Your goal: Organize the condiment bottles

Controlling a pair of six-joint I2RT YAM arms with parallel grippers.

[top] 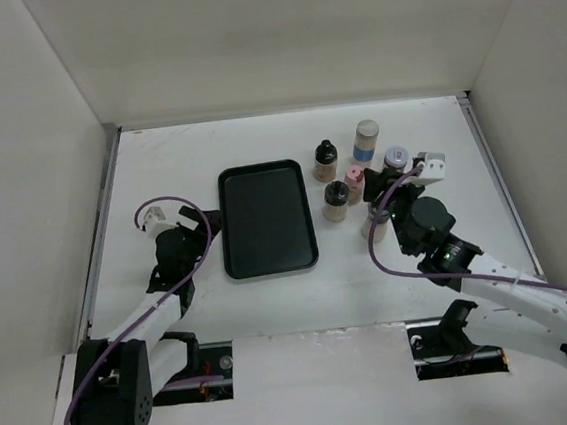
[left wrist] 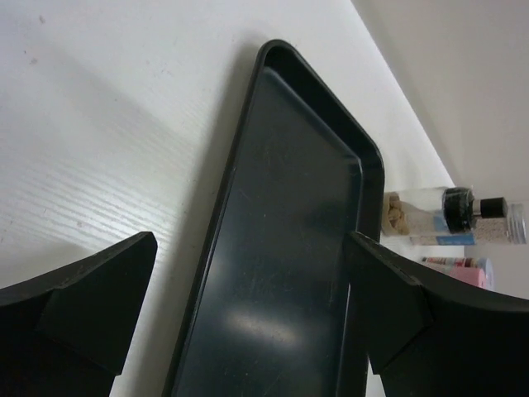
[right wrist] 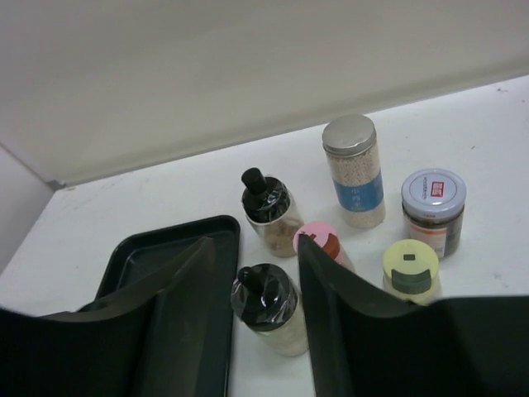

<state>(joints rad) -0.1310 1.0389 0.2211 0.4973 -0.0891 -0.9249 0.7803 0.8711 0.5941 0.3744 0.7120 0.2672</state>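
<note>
The bottles [top: 355, 180] cluster right of the tray [top: 227, 228], none loaded, while the right gripper [right wrist: 254, 246], jaws apart and empty, lines up on the nearest black-capped bottle [right wrist: 264, 304] and must descend and close, the left gripper [left wrist: 248, 273] hanging open just left of the tray.

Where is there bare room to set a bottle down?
The tray is bare inside. Bare table lies behind it toward the back wall and in front of it at the near edge. Right of the tray is crowded: bottles and the right gripper.
</note>
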